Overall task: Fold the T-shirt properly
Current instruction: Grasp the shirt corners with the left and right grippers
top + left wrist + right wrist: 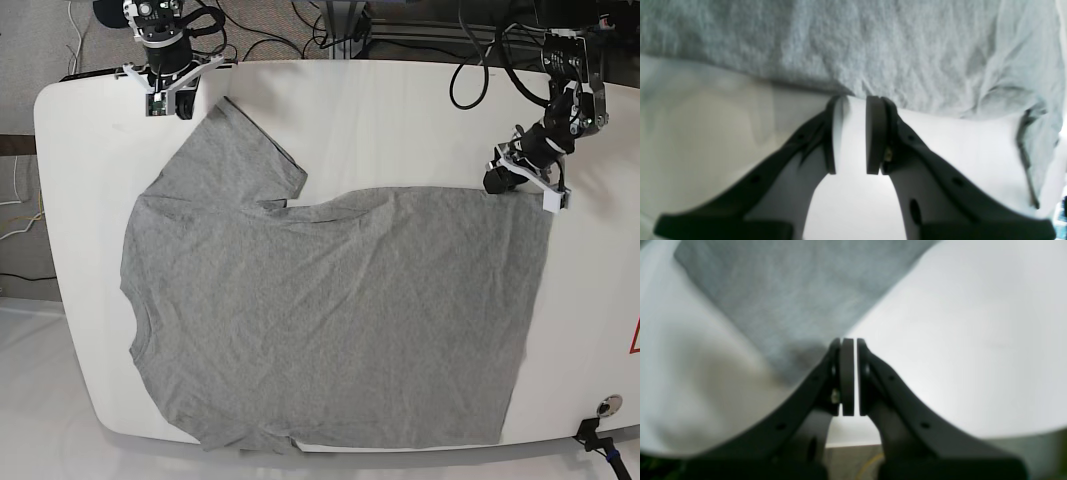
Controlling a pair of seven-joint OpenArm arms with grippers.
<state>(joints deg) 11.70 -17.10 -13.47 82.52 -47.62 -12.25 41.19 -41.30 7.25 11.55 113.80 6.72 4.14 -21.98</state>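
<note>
A grey T-shirt (330, 310) lies spread flat on the white table (400, 120), collar to the left and hem to the right. My left gripper (497, 183) sits at the hem's far corner. In the left wrist view it (857, 98) is open by a narrow gap, with its tips at the shirt's edge (873, 43) and bare table showing between the pads. My right gripper (168, 98) is at the table's far left, just off the tip of the far sleeve. In the right wrist view it (849, 339) is shut, holding nothing, and the sleeve cloth (790, 296) lies ahead and to the left.
Cables (300, 20) and dark equipment run behind the table's far edge. The table's rounded left edge (45, 200) is close to the right arm. A small black fitting (597, 432) and a red mark (633, 340) are at the right side.
</note>
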